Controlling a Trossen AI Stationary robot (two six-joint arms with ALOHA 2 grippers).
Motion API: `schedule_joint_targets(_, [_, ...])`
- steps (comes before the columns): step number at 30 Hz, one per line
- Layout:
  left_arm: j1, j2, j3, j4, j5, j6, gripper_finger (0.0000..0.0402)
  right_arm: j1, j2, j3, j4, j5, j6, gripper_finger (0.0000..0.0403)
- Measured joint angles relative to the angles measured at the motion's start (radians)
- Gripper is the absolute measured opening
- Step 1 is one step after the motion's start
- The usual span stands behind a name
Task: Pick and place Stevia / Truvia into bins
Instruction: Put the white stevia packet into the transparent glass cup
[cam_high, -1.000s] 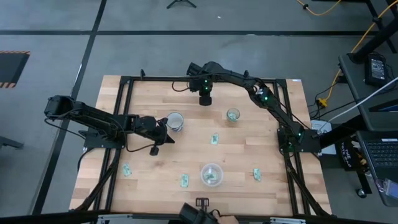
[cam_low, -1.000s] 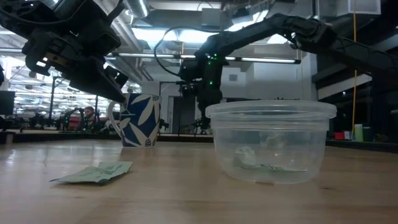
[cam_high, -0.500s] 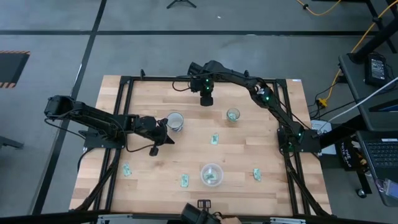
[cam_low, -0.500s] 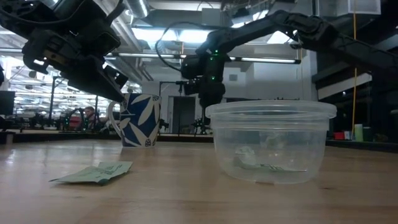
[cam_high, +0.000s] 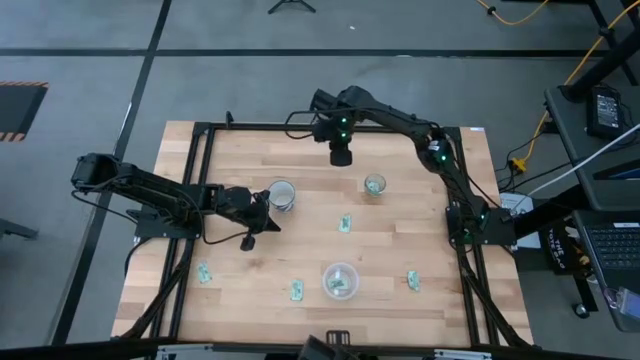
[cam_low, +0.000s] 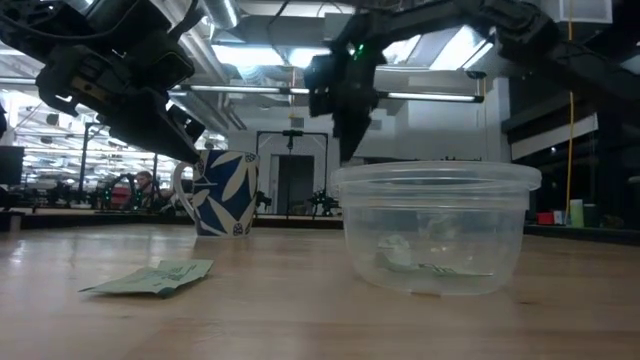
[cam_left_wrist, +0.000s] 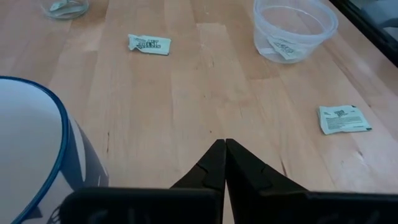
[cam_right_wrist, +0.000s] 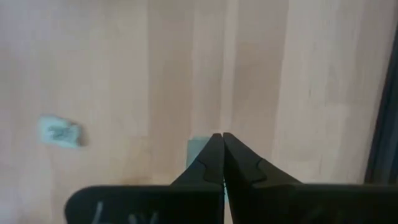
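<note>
My right gripper pinches a sachet, left gripper closed empty; I should centre over the glass cup before releasing.

We were in a robotics lab or industrial workshop hall. Our butcher-block table stood inside a black metal frame on a grey concrete floor marked with dark tape lines, with a patch of orange-and-black hazard striping at one edge. A yellow cable trailed across the floor, and beside the table we saw a laptop and a handheld device on side benches. From table height we looked into a long open room with exposed ceiling beams and strip lights, dark equipment stands and further workstations behind.
</note>
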Motion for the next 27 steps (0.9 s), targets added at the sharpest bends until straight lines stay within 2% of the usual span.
schedule_joint_targets(8, [0.000,0.000,0.000,0.003,0.000,0.000,0.0004,0.013,-0.084,-0.003,-0.051,-0.004,0.056,0.0000])
schedule_joint_targets(15, [0.000,0.000,0.000,0.004,-0.026,0.000,0.0003,0.035,-0.089,-0.004,-0.120,0.003,0.058,0.0000])
schedule_joint_targets(23, [0.000,0.000,0.000,0.004,-0.072,-0.002,0.0003,0.041,-0.090,-0.022,-0.121,0.007,0.082,0.0000])
schedule_joint_targets(27, [0.000,0.000,0.000,0.004,-0.072,-0.007,0.0003,0.048,-0.089,-0.089,-0.079,0.074,0.105,0.0000])
